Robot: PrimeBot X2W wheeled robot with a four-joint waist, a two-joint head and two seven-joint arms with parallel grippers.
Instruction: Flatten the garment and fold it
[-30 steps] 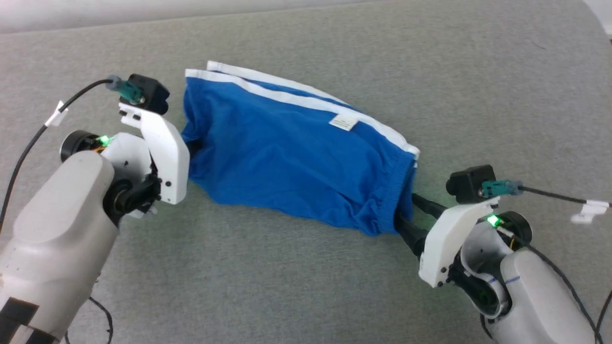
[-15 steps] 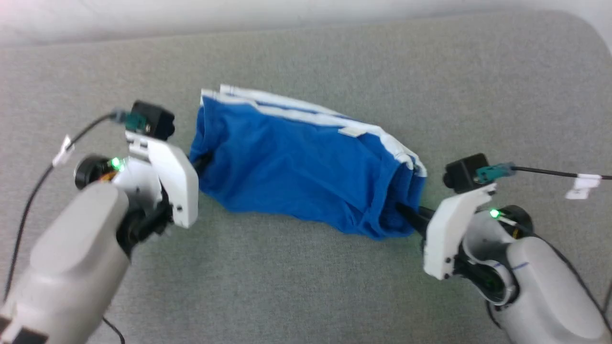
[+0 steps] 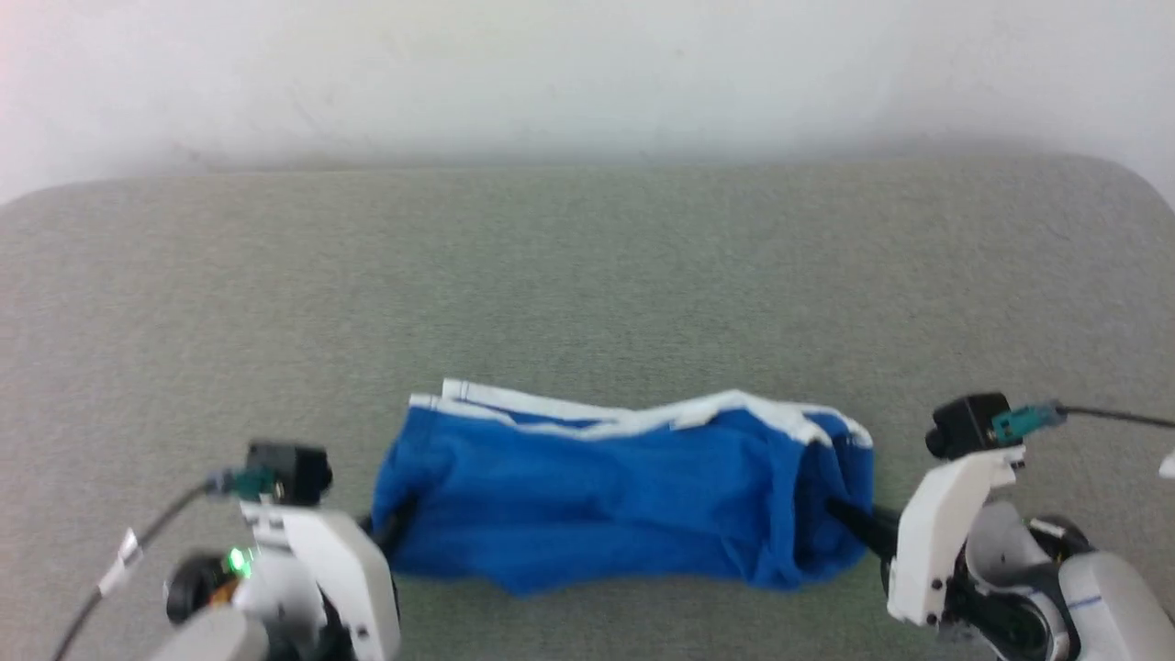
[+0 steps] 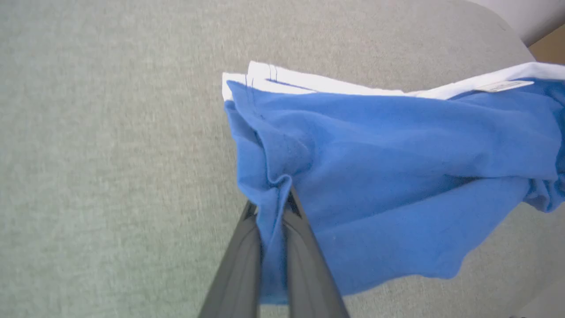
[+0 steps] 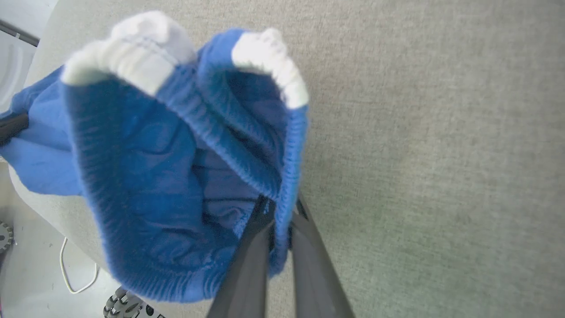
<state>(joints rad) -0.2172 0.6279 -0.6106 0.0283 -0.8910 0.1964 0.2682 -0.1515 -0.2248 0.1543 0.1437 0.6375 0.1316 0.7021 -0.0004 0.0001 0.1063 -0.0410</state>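
The garment, royal-blue shorts with a white stripe along the far edge, hangs stretched sideways between my two grippers near the table's front edge. At its left end my left gripper is shut on a pinch of blue cloth. The left wrist view shows that gripper clamping a fold of the garment beside the white hem. My right gripper is shut on the right end. In the right wrist view this gripper grips the ribbed elastic waistband of the garment, whose opening gapes.
The grey cloth-covered table stretches wide behind the shorts to a pale wall. Its rounded right corner shows. Past the table's edge, the right wrist view shows floor with a white cable and a wheel.
The head camera has tilted up, bringing the wall into view. The left gripper kept its hold, the right one closed on the waistband, and they brought the shorts toward the front edge, now level and more bunched between them.
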